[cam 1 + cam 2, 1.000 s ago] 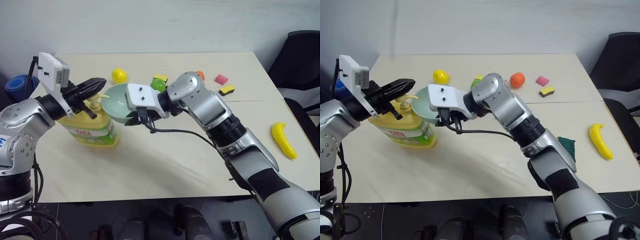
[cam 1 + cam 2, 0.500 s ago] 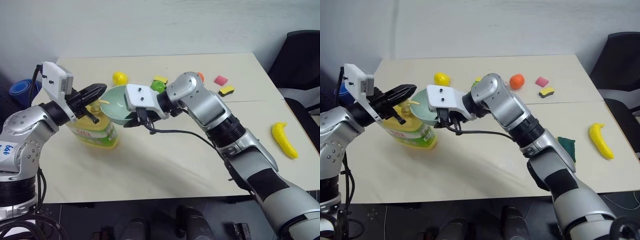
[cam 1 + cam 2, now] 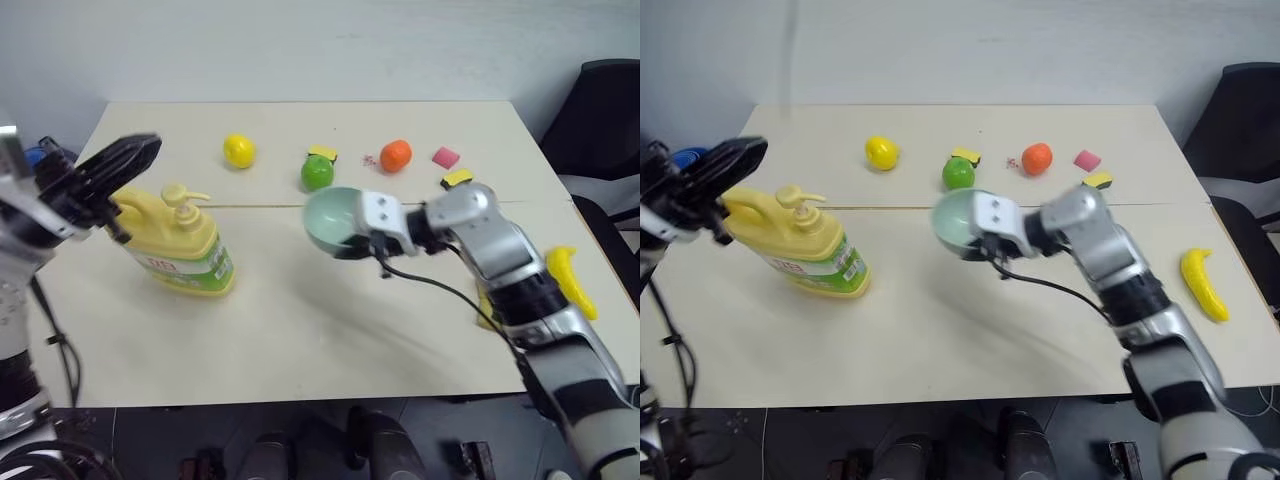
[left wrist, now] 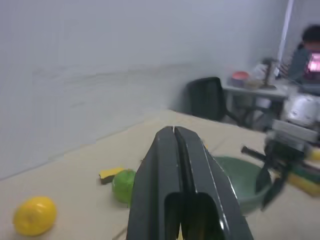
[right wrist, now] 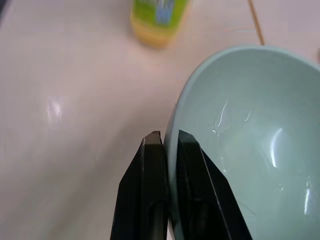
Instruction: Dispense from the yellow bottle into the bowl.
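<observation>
bottle: the large pale-yellow plastic jug with a pump top and a green-white-red label (image 3: 178, 245) stands on the pale wooden desk (image 3: 300, 330) at the robot's left, leaning a little; nothing holds it
bowl: the small round mint-green bowl (image 3: 335, 220) is tipped only a little, its rim pinched by the right claw (image 3: 372, 243), its mouth turned mostly up; it sits near the middle of the desk, well apart from the pump spout; a few clear drops show on its inner wall in the right wrist view
right claw: fingers (image 5: 150, 195) clamped on the bowl's rim, one outside the wall and one inside
left claw: both fingers pressed together on nothing (image 3: 120, 165); it hangs beside and above the jug's pump head, not touching it
bystanders: a small yellow lemon (image 3: 238, 150), a green lime (image 3: 317, 172), an orange fruit (image 3: 396, 155), a pink block (image 3: 445, 157), a yellow banana (image 3: 568, 280) lie on the desk, apart from the work
risk, spill: the bowl is tilted a little; whatever liquid it has could run out over the rim onto the desk
risk, slip: a thin rim pinch on smooth plastic could let the bowl swivel or drop
risk, miss: a press on the pump with the bowl this far off would squirt onto the desk
risk, topple: an off-centre push from the left claw could tip the leaning jug
</observation>
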`<action>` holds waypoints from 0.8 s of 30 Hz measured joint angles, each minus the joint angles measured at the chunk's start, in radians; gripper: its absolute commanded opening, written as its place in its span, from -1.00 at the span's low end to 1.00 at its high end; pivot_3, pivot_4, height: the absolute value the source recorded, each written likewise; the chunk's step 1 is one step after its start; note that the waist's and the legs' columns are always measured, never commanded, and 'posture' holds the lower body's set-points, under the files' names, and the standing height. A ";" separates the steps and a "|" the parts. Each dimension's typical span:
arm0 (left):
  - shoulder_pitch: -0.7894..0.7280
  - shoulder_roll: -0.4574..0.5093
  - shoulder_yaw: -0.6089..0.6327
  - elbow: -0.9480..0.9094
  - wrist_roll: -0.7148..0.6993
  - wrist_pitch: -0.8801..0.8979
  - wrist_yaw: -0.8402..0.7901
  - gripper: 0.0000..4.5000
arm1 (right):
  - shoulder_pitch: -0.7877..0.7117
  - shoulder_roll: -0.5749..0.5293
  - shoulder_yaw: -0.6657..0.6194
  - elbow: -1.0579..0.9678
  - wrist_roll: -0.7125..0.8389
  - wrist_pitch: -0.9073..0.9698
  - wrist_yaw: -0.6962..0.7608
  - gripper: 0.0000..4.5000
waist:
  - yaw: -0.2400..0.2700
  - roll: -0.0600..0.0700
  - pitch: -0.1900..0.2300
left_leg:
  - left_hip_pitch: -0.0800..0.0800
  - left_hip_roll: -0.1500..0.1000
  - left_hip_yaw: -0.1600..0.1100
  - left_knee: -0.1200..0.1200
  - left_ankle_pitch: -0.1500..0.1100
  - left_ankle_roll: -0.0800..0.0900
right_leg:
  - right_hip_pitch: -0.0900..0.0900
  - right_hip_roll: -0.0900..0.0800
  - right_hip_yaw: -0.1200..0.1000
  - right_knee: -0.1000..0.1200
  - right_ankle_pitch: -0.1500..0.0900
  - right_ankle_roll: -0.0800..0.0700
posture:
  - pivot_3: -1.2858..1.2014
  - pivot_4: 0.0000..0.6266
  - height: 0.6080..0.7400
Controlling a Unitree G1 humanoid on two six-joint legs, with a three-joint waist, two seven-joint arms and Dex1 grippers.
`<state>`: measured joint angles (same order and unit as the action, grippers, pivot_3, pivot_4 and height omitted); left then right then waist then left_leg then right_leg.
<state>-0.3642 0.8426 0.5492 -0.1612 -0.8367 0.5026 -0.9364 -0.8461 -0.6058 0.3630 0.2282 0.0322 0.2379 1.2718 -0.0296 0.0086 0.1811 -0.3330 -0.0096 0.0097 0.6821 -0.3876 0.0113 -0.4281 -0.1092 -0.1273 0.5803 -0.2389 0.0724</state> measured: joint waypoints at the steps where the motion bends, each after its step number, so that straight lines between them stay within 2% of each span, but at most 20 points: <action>1: 0.028 0.004 0.006 0.000 -0.002 0.001 -0.029 -0.98 | 0.030 -0.017 0.000 0.028 -0.012 -0.027 0.000 -1.00 | 0.000 0.000 0.001 | 0.000 0.000 0.001 0.000 0.000 0.001 | 0.000 0.000 0.000 0.000 0.000 0.000 | 0.03 -0.52 1.00; 3: 0.063 0.003 0.010 -0.014 -0.017 0.010 -0.054 -0.98 | 0.056 -0.009 0.000 0.056 -0.022 -0.078 -0.006 -1.00 | -0.003 -0.002 0.004 | 0.000 0.001 0.001 0.002 0.003 -0.001 | 0.000 0.000 0.000 0.001 0.003 -0.002 | 0.03 -0.52 1.00; 5: 0.151 0.005 0.009 -0.120 -0.045 0.030 -0.081 -0.98 | 0.076 0.001 0.000 0.115 -0.041 -0.180 -0.047 -1.00 | -0.002 -0.003 0.004 | 0.003 0.003 0.002 0.001 0.004 -0.002 | 0.002 0.001 0.001 0.002 0.004 -0.003 | 0.03 -0.52 1.00; 7: 0.267 0.005 -0.047 -0.239 -0.028 0.018 -0.125 -0.98 | 0.091 0.016 -0.004 0.230 -0.070 -0.274 -0.103 -1.00 | 0.000 -0.001 0.005 | 0.006 0.002 0.002 0.000 0.003 -0.003 | 0.004 0.001 0.002 0.002 0.004 -0.003 | 0.03 -0.52 1.00; 9: 0.349 -0.015 -0.131 -0.286 0.017 -0.007 -0.154 -1.00 | 0.104 0.042 -0.011 0.326 -0.082 -0.345 -0.140 -0.71 | 0.004 0.001 0.007 | 0.005 0.002 0.002 0.000 0.004 -0.002 | 0.003 0.001 0.003 0.002 0.004 -0.004 | 0.03 -0.52 1.00; 11: 0.375 -0.043 -0.176 -0.284 0.078 -0.058 -0.154 -1.00 | 0.116 0.051 -0.018 0.336 -0.072 -0.385 -0.131 -0.45 | 0.005 0.001 0.007 | 0.003 0.003 0.001 0.000 0.004 -0.003 | 0.001 0.001 0.002 0.002 0.004 -0.005 | 0.03 -0.52 1.00; 14: 0.381 -0.062 -0.189 -0.265 0.149 -0.125 -0.134 -0.73 | 0.159 0.041 -0.068 0.276 -0.011 -0.408 -0.090 0.02 | 0.007 0.001 0.007 | 0.002 0.003 0.001 0.000 0.004 -0.002 | 0.001 0.001 0.001 0.002 0.004 -0.005 | 0.03 -0.52 1.00; 20: 0.509 -0.090 -0.206 -0.163 0.269 -0.227 -0.125 0.13 | 0.444 -0.055 -0.273 -0.059 0.276 -0.294 -0.003 0.99 | 0.028 0.001 0.007 | 0.000 0.003 0.000 0.001 0.003 0.000 | 0.001 0.001 -0.001 -0.002 0.004 -0.004 | 0.03 -0.52 1.00; 23: 0.571 -0.091 -0.196 -0.090 0.333 -0.299 -0.130 0.54 | 0.611 -0.079 -0.398 -0.250 0.418 -0.206 -0.023 1.00 | 0.038 0.001 0.007 | 0.001 0.004 0.000 0.001 0.001 0.001 | 0.002 0.000 0.000 -0.006 0.004 -0.004 | 0.03 -0.52 1.00; 24: 0.589 -0.091 -0.196 -0.067 0.358 -0.332 -0.128 0.54 | 0.657 -0.092 -0.424 -0.288 0.430 -0.204 -0.027 1.00 | 0.041 0.001 0.007 | 0.002 0.004 0.000 0.001 0.000 0.002 | 0.002 0.000 0.000 -0.006 0.004 -0.005 | 0.03 -0.52 1.00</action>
<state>0.2243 0.7516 0.3532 -0.2285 -0.4790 0.1709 -1.0647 -0.1890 -0.6982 -0.0606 -0.0594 0.4618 0.0336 1.2451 0.0119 0.0098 0.1880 -0.3315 -0.0059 0.0100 0.6826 -0.3878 0.0136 -0.4262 -0.1091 -0.1275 0.5746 -0.2348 0.0679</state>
